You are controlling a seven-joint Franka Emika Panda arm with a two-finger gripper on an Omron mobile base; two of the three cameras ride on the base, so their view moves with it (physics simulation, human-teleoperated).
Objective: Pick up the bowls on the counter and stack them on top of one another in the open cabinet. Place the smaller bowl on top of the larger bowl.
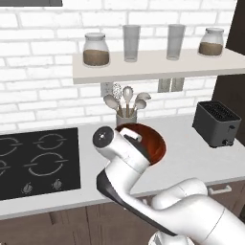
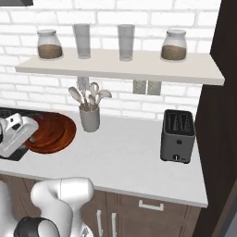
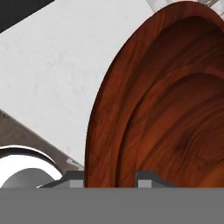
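On the grey bench (image 2: 134,152), beside the utensil cup (image 2: 90,118), I am seeing the big bowl (image 2: 55,132) sitting under my tool (image 3: 109,178), whose 2 tips are straddling its rim, seemingly gripping it.

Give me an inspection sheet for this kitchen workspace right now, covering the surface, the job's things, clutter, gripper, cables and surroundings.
Surface: light-grey counter, black cooktop inset at its left.
Job's things: one wide reddish-brown bowl on the counter beside the utensil cup; whether it is the larger bowl cannot be told, no second bowl made out. Open shelf holds no bowl.
Clutter: toaster on the counter; two jars and two glasses on the shelf.
Gripper: gripper at the bowl's rim, a fingertip on either side of it; grip state unclear.
Cables: nothing seen.
Surroundings: white brick wall, wall outlets, dark wood drawers below.
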